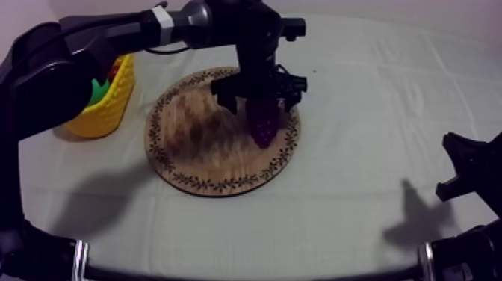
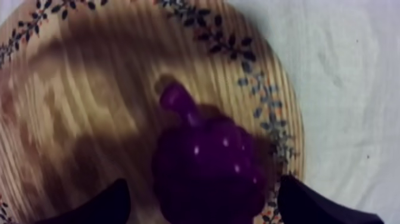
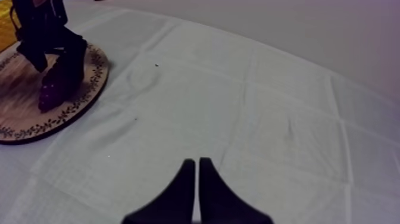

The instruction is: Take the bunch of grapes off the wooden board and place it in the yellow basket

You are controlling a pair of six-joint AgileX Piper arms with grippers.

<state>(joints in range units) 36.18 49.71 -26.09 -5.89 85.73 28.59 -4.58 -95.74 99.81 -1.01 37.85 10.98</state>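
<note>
The purple bunch of grapes (image 1: 265, 128) lies on the right part of the round wooden board (image 1: 202, 142). My left gripper (image 1: 256, 110) hangs right over it, reaching in from the upper left. In the left wrist view the grapes (image 2: 205, 167) sit between my two black fingers (image 2: 104, 205), which stand wide apart with a small gap on each side, so the left gripper (image 2: 202, 184) is open. The yellow basket (image 1: 104, 105) stands left of the board. My right gripper (image 3: 197, 164) rests low at the right, its fingers together as a narrow wedge.
Something green (image 1: 98, 91) and something red (image 1: 113, 71) show inside the basket. From the right wrist view the board (image 3: 74, 104) with the grapes (image 3: 52, 89) lies off to one side, and bare cloth (image 3: 250, 101) stretches ahead.
</note>
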